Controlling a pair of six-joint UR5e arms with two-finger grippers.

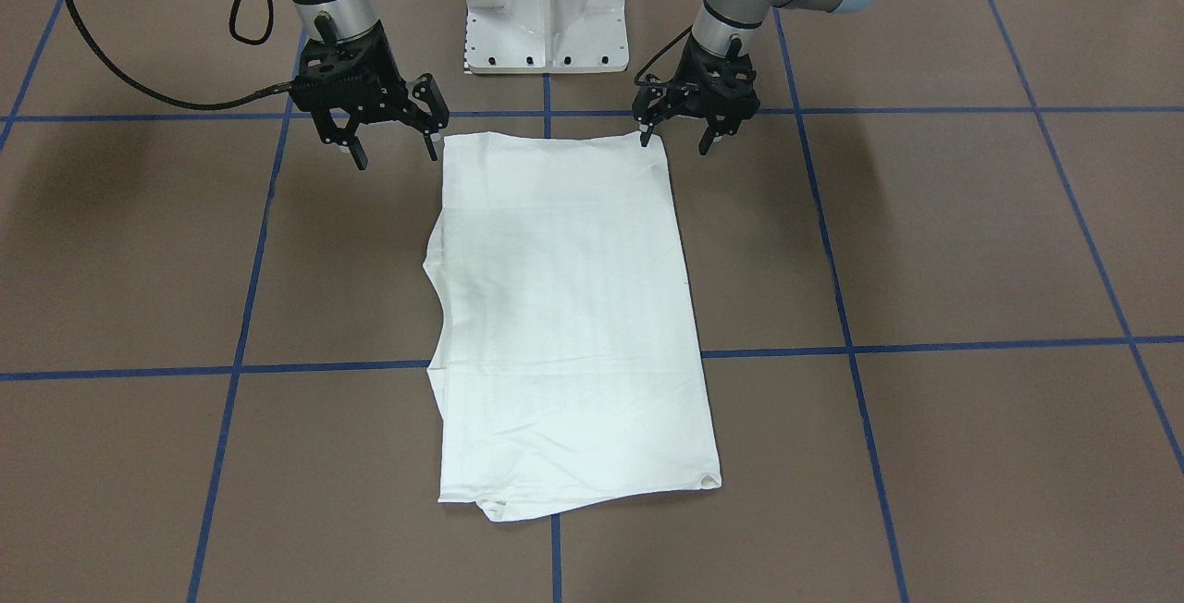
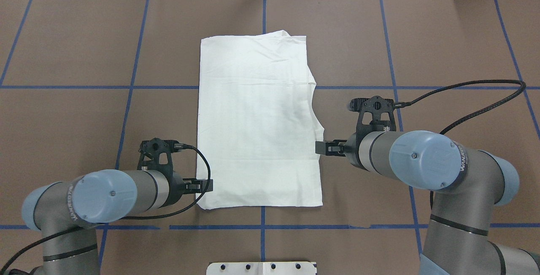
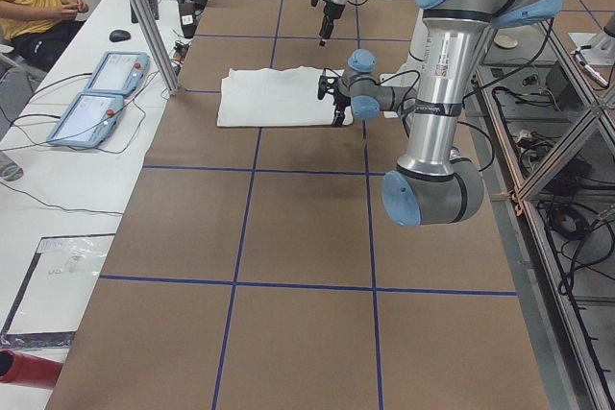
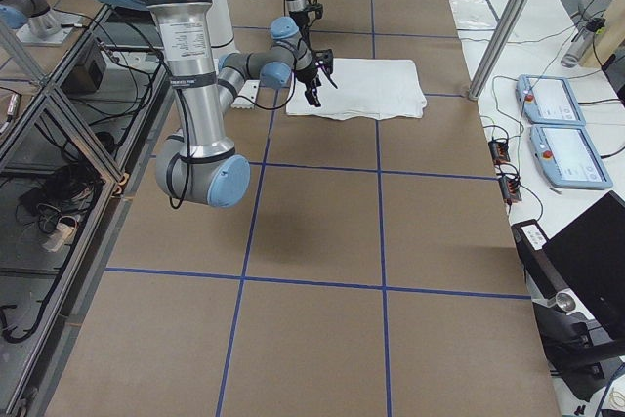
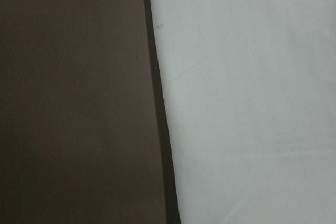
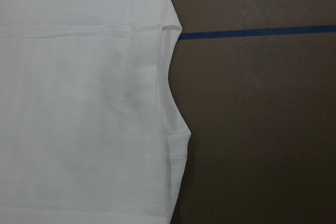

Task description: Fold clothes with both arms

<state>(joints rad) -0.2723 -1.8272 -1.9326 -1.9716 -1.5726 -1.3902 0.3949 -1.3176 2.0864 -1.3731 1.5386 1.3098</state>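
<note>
Exterior front-facing view: both arms poised at the shirt's robot-side edge.
White cotton long-sleeved T-shirt (image 1: 564,307), folded into a long rectangle, lies flat on the brown blue-taped table (image 1: 925,242); the black two-finger left gripper (image 1: 675,144) and right gripper (image 1: 396,157) hover near its corners, fingers apart. Overhead exterior: neither clamps cloth. Wrist views show only shirt edges. The fabric looks soft, light and limp, so pinching all layers at the corners seems best.

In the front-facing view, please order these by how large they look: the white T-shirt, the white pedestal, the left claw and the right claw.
1. T-shirt
2. pedestal, partly cut off by the top edge
3. right claw and left claw: about alike, so not ranked; the right one only spreads wider.
</note>
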